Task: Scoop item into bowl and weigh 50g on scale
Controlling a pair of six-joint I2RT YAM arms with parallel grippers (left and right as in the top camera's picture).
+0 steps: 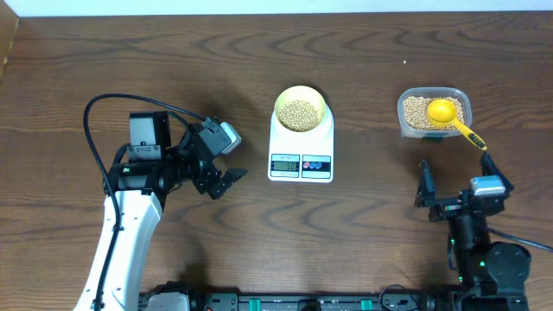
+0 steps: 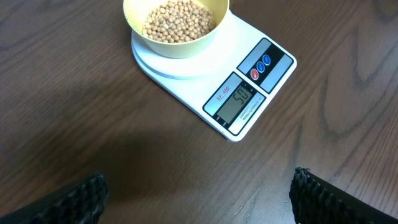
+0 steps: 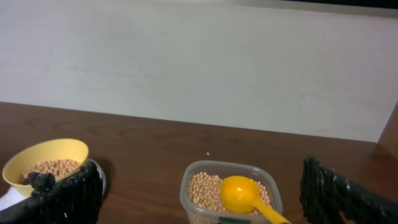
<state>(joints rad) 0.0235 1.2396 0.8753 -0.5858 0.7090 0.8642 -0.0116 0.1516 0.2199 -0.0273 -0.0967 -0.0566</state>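
Fifty seems to show on the scale (image 2: 208,84) under the bowl (image 2: 180,48) of beans (image 2: 177,18), scoop (image 1: 443,111) in tub (image 1: 405,104), left pincer (image 2: 199,186) and right pincer (image 3: 199,177) wide, empty: weighing looks done.

1. The overhead camera looks straight down from high above the dark brown wooden table (image 1: 173,69), far enough to take in the whole working area.
2. My left wrist camera looks steeply down from close by at the white rectangular digital scale (image 2: 199,78) and the small round pale-yellow bowl (image 2: 186,48) of tan beans (image 2: 177,18), with my black left fingertips (image 2: 81,199) in the bottom corners.
3. My right wrist camera sits low, facing almost level across the table toward a pale wall (image 3: 199,62). The clear plastic tub (image 3: 184,190) with its bright yellow scoop (image 3: 239,194) lies near, framed by my right fingertips (image 3: 336,193).
4. All three views share the bowl; the overhead and right wrist views also share the tub.
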